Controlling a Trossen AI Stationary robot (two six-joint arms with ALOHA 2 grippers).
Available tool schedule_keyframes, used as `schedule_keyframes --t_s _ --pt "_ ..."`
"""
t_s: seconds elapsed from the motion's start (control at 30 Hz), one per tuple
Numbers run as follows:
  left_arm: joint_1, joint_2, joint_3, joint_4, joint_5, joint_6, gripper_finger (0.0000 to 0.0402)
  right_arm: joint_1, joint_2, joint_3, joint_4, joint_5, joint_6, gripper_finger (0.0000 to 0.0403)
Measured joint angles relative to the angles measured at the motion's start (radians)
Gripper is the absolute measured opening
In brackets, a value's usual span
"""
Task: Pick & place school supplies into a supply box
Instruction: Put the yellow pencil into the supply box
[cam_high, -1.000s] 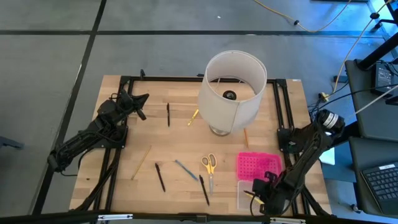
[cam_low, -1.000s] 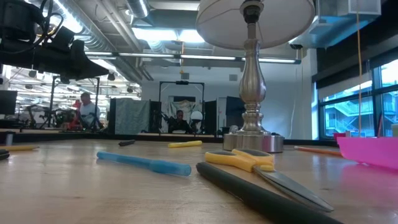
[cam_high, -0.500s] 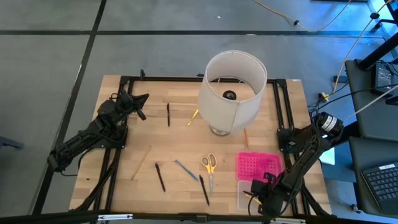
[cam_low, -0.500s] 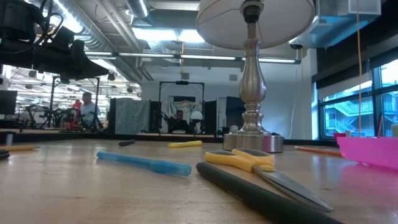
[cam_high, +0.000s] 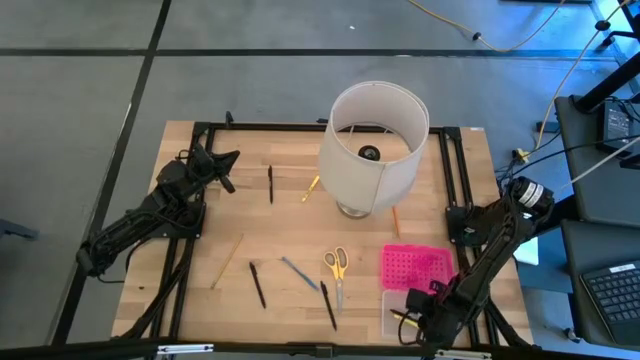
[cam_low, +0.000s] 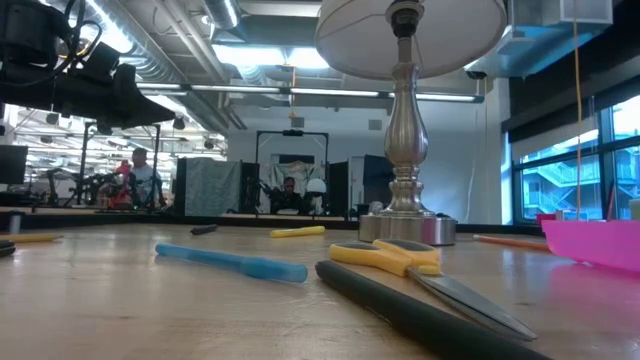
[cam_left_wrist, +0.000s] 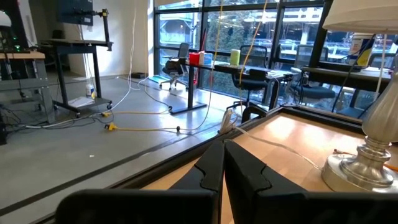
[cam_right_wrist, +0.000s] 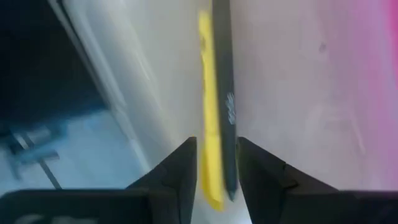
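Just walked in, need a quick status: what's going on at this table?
The right tool is down at the clear box base beside the pink dotted lid, fingers apart around a yellow pencil and a dark pen. Scissors, a blue pen and black pens lie on the table. The left tool waits shut.

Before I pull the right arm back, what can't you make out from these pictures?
- High view: inside of the clear plastic box base, covered by the right gripper.
- Right wrist view: whether the yellow pencil and dark pen are released; blurred, ends cut off.
- Low view: pink dotted lid, cut by the edge.
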Motion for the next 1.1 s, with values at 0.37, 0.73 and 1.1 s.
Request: schedule_keyframes --t_s 0.37,0.73,1.1 --pt "0.000 0.000 0.000 -0.001 0.000 0.000 0.0006 -0.018 -0.216 0.043 -0.088 0.439 0.042 0.0114" --pt "0.000 0.000 0.000 0.000 0.000 0.000 0.0006 -0.130 -0.347 0.044 -0.268 0.634 0.170 0.0113" --pt "0.000 0.000 0.000 0.000 0.000 0.000 0.0006 -0.146 -0.505 0.041 -0.653 0.620 0.475 0.0113"
